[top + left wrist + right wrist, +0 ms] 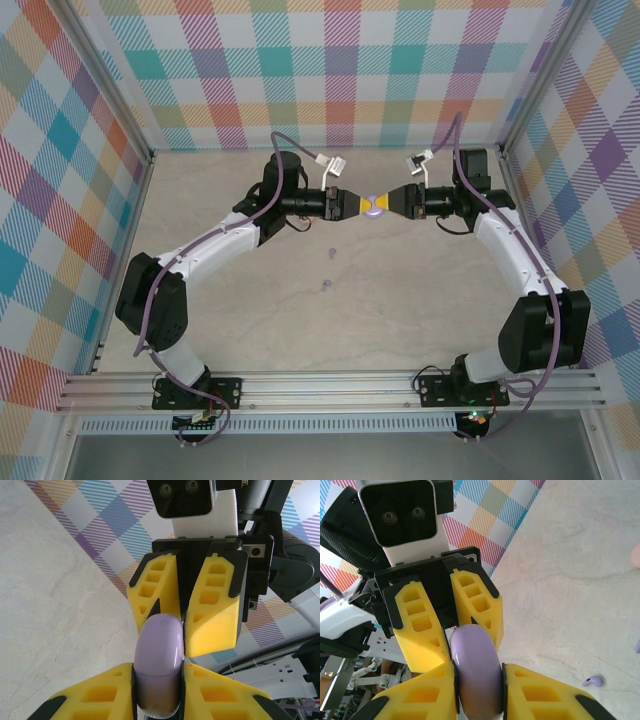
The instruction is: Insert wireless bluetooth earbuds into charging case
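A bud (331, 251) and a second bud (327, 285) lie loose on the table (440, 300), well apart from the case. They look tiny, light and smooth (likely to skid or roll), so each is best pinched gently across its body. Above them the left gripper (352, 204) clamps one end of the lilac case (373, 205), its jaws nearly closed on it. The case looks hard, glossy and rounded, so probably slippery and best held on its broad flanks. The right gripper (392, 201) grips the other end, its jaws narrow against the shell.
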